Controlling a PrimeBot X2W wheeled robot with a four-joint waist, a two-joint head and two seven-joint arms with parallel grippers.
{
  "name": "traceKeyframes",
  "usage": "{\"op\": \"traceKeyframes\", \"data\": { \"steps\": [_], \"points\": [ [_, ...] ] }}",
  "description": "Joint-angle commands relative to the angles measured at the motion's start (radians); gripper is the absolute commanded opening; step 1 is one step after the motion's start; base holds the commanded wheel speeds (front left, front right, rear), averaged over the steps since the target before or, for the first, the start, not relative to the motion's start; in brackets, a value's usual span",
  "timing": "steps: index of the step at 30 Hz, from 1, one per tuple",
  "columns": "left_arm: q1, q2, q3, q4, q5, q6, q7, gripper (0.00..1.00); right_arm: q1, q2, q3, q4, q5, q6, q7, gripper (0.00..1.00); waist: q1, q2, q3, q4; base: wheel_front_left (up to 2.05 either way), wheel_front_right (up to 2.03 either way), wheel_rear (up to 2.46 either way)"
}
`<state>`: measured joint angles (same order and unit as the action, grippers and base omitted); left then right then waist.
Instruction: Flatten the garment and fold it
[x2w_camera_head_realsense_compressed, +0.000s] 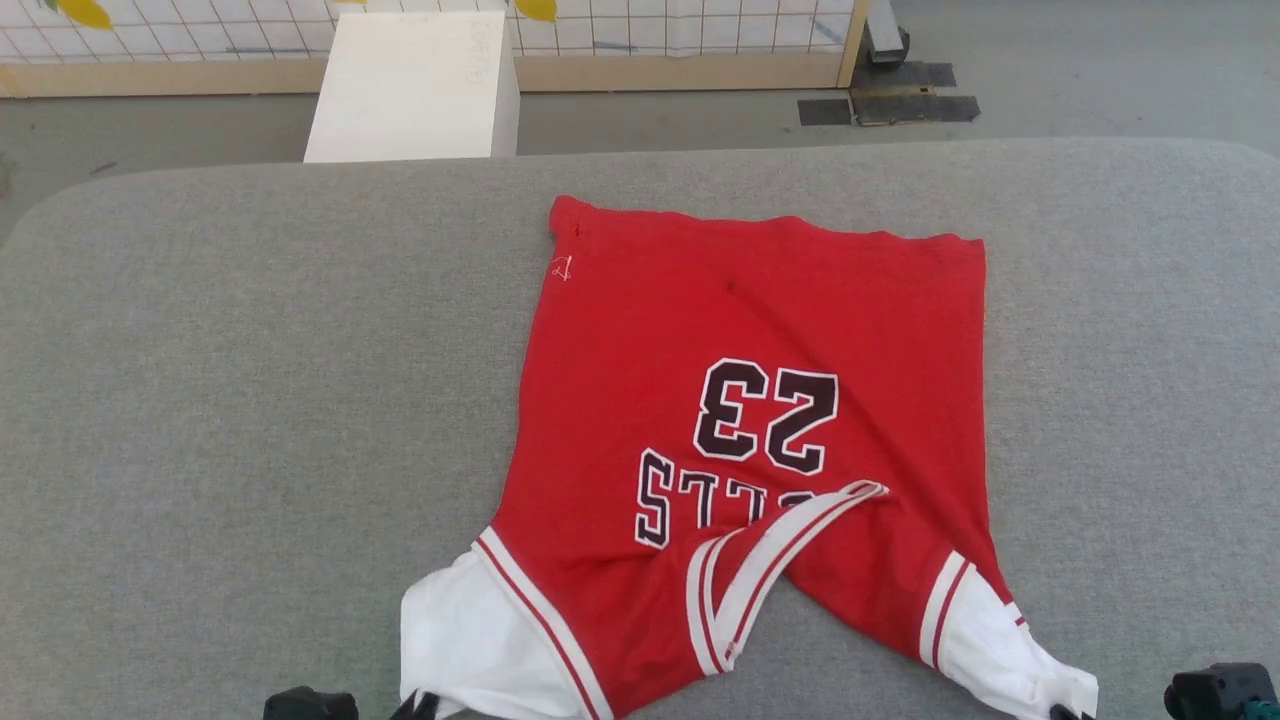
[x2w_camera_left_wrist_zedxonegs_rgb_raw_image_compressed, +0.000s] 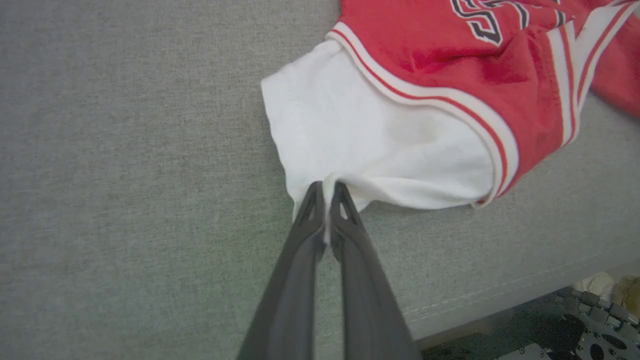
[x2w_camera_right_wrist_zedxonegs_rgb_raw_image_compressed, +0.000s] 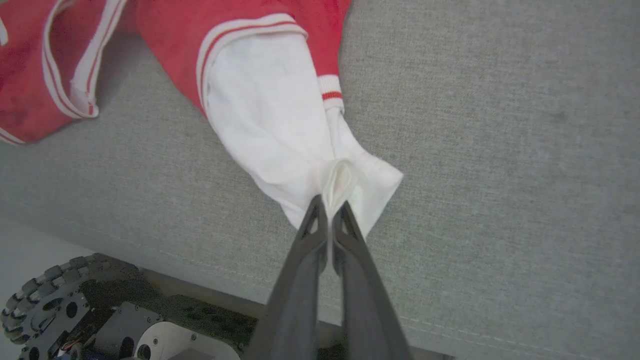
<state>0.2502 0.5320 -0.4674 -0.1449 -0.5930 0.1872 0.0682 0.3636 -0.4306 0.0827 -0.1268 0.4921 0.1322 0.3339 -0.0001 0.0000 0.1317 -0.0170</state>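
The garment (x2w_camera_head_realsense_compressed: 760, 350) is a red jersey with white sleeves and black-and-white "23" lettering. It lies front-up on the grey padded table (x2w_camera_head_realsense_compressed: 250, 400), hem at the far side and collar toward me. Its neckline is bunched near the front edge. My left gripper (x2w_camera_left_wrist_zedxonegs_rgb_raw_image_compressed: 327, 192) is shut on the edge of the white left sleeve (x2w_camera_left_wrist_zedxonegs_rgb_raw_image_compressed: 360, 135). My right gripper (x2w_camera_right_wrist_zedxonegs_rgb_raw_image_compressed: 330, 205) is shut on a pinched fold of the white right sleeve (x2w_camera_right_wrist_zedxonegs_rgb_raw_image_compressed: 270, 115). In the head view the left gripper (x2w_camera_head_realsense_compressed: 420, 706) and right gripper (x2w_camera_head_realsense_compressed: 1070, 712) are cut off by the bottom edge.
A white box (x2w_camera_head_realsense_compressed: 415, 85) stands on the floor beyond the table, in front of a low wooden-framed grid partition (x2w_camera_head_realsense_compressed: 700, 40). Dark tape patches (x2w_camera_head_realsense_compressed: 890, 105) lie on the floor at the back right. The robot's wheeled base (x2w_camera_right_wrist_zedxonegs_rgb_raw_image_compressed: 75, 310) shows below the table's near edge.
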Motion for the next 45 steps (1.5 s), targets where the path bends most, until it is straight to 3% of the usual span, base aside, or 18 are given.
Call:
{"op": "traceKeyframes", "data": {
  "steps": [1, 2, 3, 7, 11, 17, 23, 28, 37, 40, 41, 42, 43, 45],
  "points": [
    [0.006, 0.003, 0.001, -0.010, -0.005, 0.008, 0.000, 0.00, -0.005, 0.003, 0.003, 0.006, 0.012, -0.002, -0.011, 0.25, 0.0001, 0.0000, -0.005, 0.003, 0.00, 0.00, 0.00],
    [0.004, 0.003, 0.000, -0.016, -0.005, 0.009, 0.002, 0.00, -0.013, 0.005, 0.002, 0.008, 0.019, -0.002, -0.018, 0.76, 0.0001, 0.0000, -0.007, 0.004, 0.00, 0.00, 0.00],
    [0.002, 0.003, -0.001, -0.023, -0.006, 0.009, 0.005, 0.00, -0.023, 0.012, -0.003, 0.014, 0.032, -0.002, -0.022, 1.00, 0.0001, 0.0000, -0.007, 0.006, 0.00, 0.00, 0.00],
    [-0.004, 0.008, -0.003, -0.054, -0.005, 0.011, 0.014, 0.00, -0.065, 0.008, -0.011, -0.027, 0.123, -0.002, 0.001, 1.00, 0.0001, 0.0000, 0.002, 0.012, 0.00, 0.00, 0.00],
    [-0.016, 0.008, 0.000, -0.098, 0.003, 0.019, 0.013, 0.00, -0.154, -0.008, -0.115, -0.120, 0.227, -0.002, 0.067, 1.00, 0.0001, 0.0000, 0.037, 0.021, 0.00, 0.00, 0.00],
    [-0.070, 0.000, -0.004, -0.178, 0.037, 0.037, 0.022, 0.00, -0.443, -0.080, -0.252, -0.157, 0.162, -0.002, 0.180, 1.00, 0.0001, 0.0000, 0.134, 0.044, 0.00, 0.00, 0.00],
    [-0.147, -0.013, -0.039, -0.237, 0.073, 0.024, 0.049, 0.00, -0.795, -0.078, -0.228, -0.026, 0.046, -0.002, 0.335, 1.00, 0.0001, 0.0000, 0.257, 0.082, 0.00, 0.00, 0.00],
    [-0.219, -0.040, -0.072, -0.247, 0.100, 0.008, 0.065, 0.00, -1.004, -0.027, -0.210, 0.142, -0.052, -0.002, 0.413, 1.00, 0.0001, 0.0000, 0.346, 0.121, 0.00, 0.00, 0.00],
    [-0.302, -0.080, -0.107, -0.249, 0.134, -0.004, 0.070, 0.00, -1.160, 0.018, -0.253, 0.329, -0.205, -0.002, 0.456, 1.00, 0.0001, 0.0000, 0.475, 0.182, 0.00, 0.00, 0.00],
    [-0.330, -0.096, -0.118, -0.235, 0.144, -0.007, 0.065, 0.00, -1.166, 0.039, -0.283, 0.393, -0.251, -0.002, 0.539, 1.00, 0.0001, 0.0000, 0.502, 0.199, 0.00, 0.00, 0.00],
    [-0.333, -0.098, -0.118, -0.233, 0.144, -0.007, 0.064, 0.00, -1.165, 0.044, -0.290, 0.398, -0.254, -0.002, 0.554, 0.97, 0.0001, 0.0000, 0.504, 0.200, 0.00, 0.00, 0.00],
    [-0.337, -0.100, -0.119, -0.229, 0.145, -0.007, 0.063, 0.00, -1.164, 0.049, -0.298, 0.402, -0.262, -0.002, 0.567, 0.59, 0.0001, 0.0000, 0.504, 0.202, 0.00, 0.00, 0.00],
    [-0.340, -0.102, -0.119, -0.226, 0.145, -0.007, 0.061, 0.00, -1.161, 0.054, -0.303, 0.402, -0.269, -0.002, 0.576, 0.03, 0.0001, 0.0000, 0.504, 0.203, 0.00, 0.00, 0.00],
    [-0.344, -0.103, -0.118, -0.222, 0.146, -0.005, 0.058, 0.00, -1.157, 0.061, -0.306, 0.399, -0.274, -0.002, 0.581, 0.00, 0.0001, 0.0000, 0.498, 0.201, 0.00, 0.00, 0.00]
  ]
}}
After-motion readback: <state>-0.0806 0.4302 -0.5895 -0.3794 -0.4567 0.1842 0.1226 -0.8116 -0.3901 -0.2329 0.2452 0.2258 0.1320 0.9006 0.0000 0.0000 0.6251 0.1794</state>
